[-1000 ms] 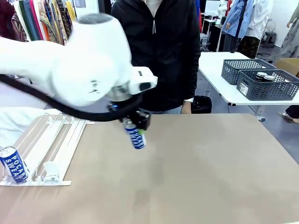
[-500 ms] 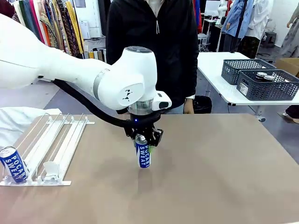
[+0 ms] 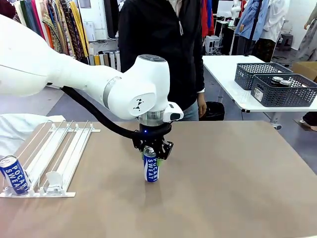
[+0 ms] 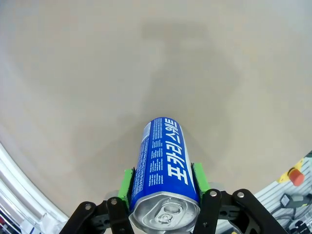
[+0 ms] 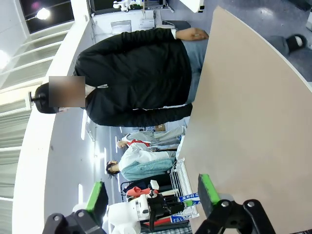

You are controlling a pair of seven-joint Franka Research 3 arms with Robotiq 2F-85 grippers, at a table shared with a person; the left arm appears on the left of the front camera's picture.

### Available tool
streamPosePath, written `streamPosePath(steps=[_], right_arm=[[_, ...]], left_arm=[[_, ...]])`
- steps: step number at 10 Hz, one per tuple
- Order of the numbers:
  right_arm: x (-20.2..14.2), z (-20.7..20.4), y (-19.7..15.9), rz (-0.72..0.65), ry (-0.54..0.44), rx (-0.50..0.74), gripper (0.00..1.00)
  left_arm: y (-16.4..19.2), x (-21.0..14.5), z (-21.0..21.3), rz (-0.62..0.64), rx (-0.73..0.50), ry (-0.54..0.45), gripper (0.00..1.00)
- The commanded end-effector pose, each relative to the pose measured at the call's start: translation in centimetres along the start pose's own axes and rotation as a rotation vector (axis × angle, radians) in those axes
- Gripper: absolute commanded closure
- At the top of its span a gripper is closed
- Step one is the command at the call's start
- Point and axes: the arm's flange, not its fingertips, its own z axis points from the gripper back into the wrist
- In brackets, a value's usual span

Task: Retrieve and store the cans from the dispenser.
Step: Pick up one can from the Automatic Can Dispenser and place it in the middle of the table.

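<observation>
A blue-and-white Pocari Sweat can stands upright at the middle of the tan table, its base at the tabletop. My left gripper comes down from above and is shut on its upper part. In the left wrist view the green pads press both sides of the can, whose silver top faces the camera. A second blue can lies at the low end of the white dispenser at the left. My right gripper is open, held off the table with nothing between its fingers.
A person in a black jacket stands at the table's far edge, one hand hanging by the side. Grey baskets holding cans sit on a white table at the back right. A white cloth lies behind the dispenser.
My left arm has carried the blue can rightward and down from beside the dispenser, turning it from tilted to upright at the table's middle. The can in the dispenser has not moved.
</observation>
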Motion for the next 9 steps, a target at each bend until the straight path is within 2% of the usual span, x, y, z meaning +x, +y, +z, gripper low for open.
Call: streamPosePath(steps=[1, 2, 3, 6, 8, 9], right_arm=[[-0.2, 0.1, 0.4, -0.002, 0.004, 0.002, 0.00], [-0.2, 0.1, 0.4, -0.002, 0.004, 0.002, 0.00], [-0.2, 0.1, 0.4, -0.002, 0.004, 0.002, 0.00], [-0.2, 0.1, 0.4, -0.002, 0.004, 0.002, 0.00], [-0.2, 0.1, 0.4, -0.002, 0.004, 0.002, 0.00], [-0.2, 0.1, 0.4, -0.002, 0.004, 0.002, 0.00]], left_arm=[[-0.2, 0.5, 0.5, 0.021, 0.027, -0.019, 0.75], [-0.2, 0.6, 0.5, 0.018, 0.027, -0.021, 0.17], [-0.3, 0.4, 0.6, 0.014, 0.025, -0.026, 0.00], [0.0, -0.7, 3.2, 0.008, -0.036, -0.092, 0.00], [1.7, -3.8, 8.5, 0.018, -0.079, -0.203, 0.00], [3.7, -6.2, 12.0, 0.009, -0.111, -0.246, 0.00]])
